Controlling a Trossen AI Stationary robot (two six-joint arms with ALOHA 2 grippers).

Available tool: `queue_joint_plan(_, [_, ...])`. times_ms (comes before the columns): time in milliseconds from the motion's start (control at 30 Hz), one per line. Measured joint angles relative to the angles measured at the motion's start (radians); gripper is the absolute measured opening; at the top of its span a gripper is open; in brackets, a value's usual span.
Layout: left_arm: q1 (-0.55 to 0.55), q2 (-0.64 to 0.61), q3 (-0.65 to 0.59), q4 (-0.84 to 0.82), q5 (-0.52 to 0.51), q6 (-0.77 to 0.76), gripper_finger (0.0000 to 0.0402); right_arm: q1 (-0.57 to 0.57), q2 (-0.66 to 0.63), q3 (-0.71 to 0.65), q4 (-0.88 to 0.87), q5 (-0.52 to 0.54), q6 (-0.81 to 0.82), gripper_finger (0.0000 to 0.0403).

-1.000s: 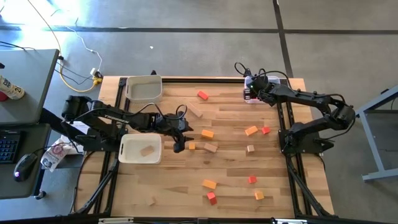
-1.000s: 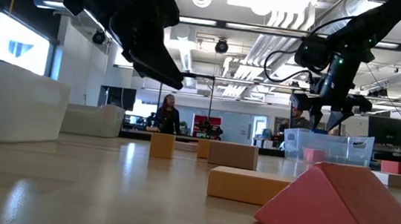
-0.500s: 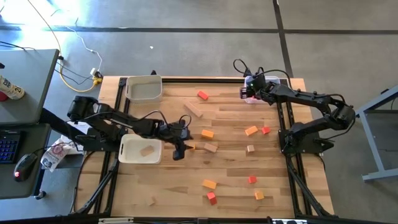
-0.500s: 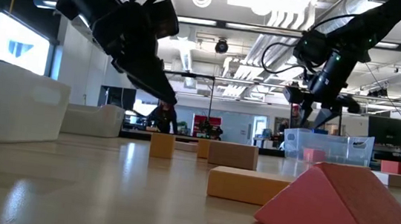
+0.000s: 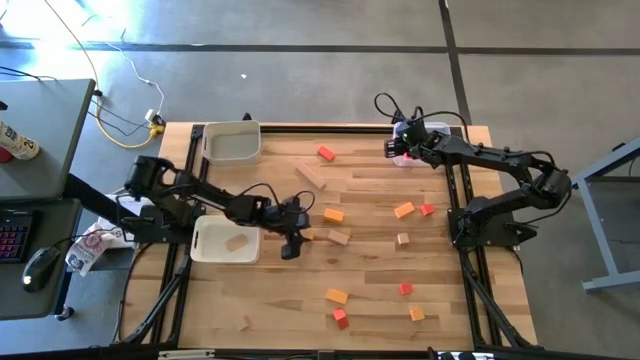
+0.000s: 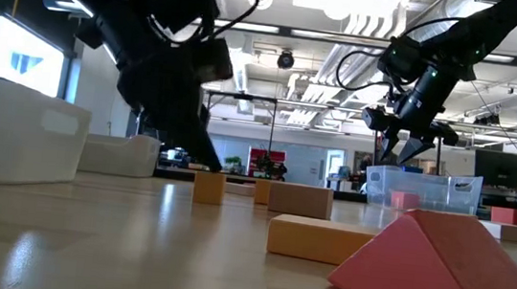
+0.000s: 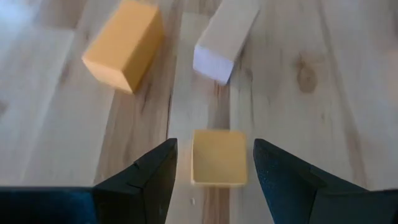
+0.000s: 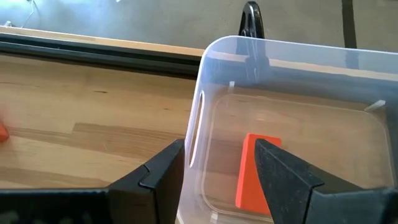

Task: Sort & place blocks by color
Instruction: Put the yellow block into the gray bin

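Orange block lies between the open left end effector's fingers.

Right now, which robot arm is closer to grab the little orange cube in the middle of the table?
The left one. The left gripper hangs just above the small orange cube, open fingers on either side. The right gripper is far off, over the clear bin holding a red block.
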Motion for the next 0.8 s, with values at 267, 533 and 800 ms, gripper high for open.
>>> queue_joint_plan(267, [-0.004, 0.078, 0.0, 0.031, -0.006, -0.009, 0.0197, 0.0, 0.0, 0.0, 0.0, -0.003, 0.0, 0.0181])
queue_joint_plan(533, [-0.003, 0.105, 0.0, 0.083, -0.042, -0.01, 0.0184, 0.0, 0.0, 0.0, 0.0, -0.008, -0.009, 0.0181])
queue_joint_plan(800, [0.003, 0.105, 0.0, 0.079, -0.045, 0.029, 0.0104, 0.023, 0.0, 0.0, 0.001, -0.023, -0.045, 0.0181])
